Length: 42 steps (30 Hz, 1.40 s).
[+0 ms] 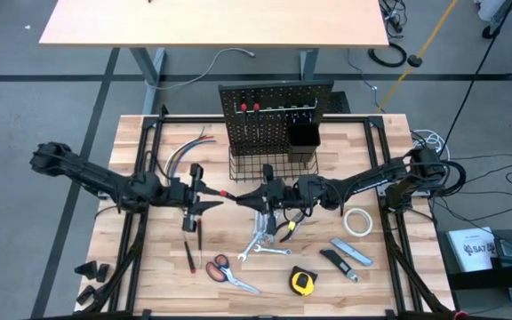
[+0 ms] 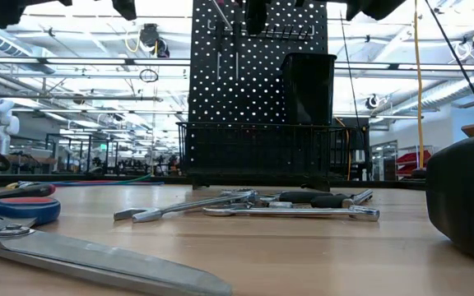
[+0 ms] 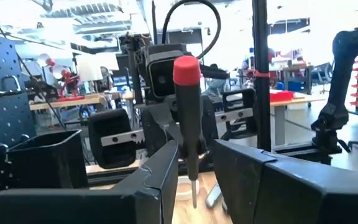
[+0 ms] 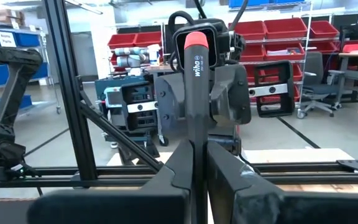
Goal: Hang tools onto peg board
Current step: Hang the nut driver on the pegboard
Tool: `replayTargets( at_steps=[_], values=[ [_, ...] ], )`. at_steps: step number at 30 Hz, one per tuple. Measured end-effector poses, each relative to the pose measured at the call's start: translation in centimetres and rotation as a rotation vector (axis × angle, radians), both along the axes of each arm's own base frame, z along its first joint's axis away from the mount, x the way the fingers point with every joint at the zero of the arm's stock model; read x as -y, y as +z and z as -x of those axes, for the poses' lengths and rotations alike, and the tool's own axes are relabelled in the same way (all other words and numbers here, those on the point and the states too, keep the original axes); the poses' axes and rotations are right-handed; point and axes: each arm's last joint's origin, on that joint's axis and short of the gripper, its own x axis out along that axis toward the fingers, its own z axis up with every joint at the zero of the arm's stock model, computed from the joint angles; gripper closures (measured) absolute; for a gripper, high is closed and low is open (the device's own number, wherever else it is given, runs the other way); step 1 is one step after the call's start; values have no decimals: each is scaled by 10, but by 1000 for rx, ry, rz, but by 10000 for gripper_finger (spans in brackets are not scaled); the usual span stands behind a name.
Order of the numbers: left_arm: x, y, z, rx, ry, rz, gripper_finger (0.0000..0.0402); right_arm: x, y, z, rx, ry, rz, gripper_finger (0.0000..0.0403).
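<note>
1. Pair of blue-and-red-handled steel scissors (image 2: 97,263): flat on the light wooden tabletop (image 1: 158,267), far out in front of the upright black perforated metal peg board (image 1: 274,107) and a little to its left.
2. Left gripper (image 1: 216,196): raised before the peg board's left edge, set around the handle of the upright screwdriver. It does not grip.
3. Black-handled, red-capped screwdriver (image 4: 196,93): held upright in the air, cap up, just in front of the peg board's wire basket (image 1: 260,167), not yet hung.
4. Right gripper (image 1: 241,196): facing the left one before the peg board, fingers clenched tight on the screwdriver's handle.
5. Silver wrenches (image 1: 265,249): on the table in front of the peg board.
6. Yellow tape measure (image 1: 302,283): farther out from the peg board.
7. White tape roll (image 1: 356,212): on the table, off the peg board's right side.
</note>
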Motion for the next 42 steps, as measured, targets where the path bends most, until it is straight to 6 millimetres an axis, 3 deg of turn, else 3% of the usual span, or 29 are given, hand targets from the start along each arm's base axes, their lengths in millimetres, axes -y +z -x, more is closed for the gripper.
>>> replayTargets(
  at_steps=[23,33,42],
  values=[
    [5,-5,-31,22,7,26,296,1,-3,-1,-29,-9,31,390],
    [6,-6,-41,0,14,20,352,1,-6,-1,-56,-8,37,389],
    [6,-5,-41,3,16,15,352,3,-10,-2,-99,-21,98,312]
  ],
)
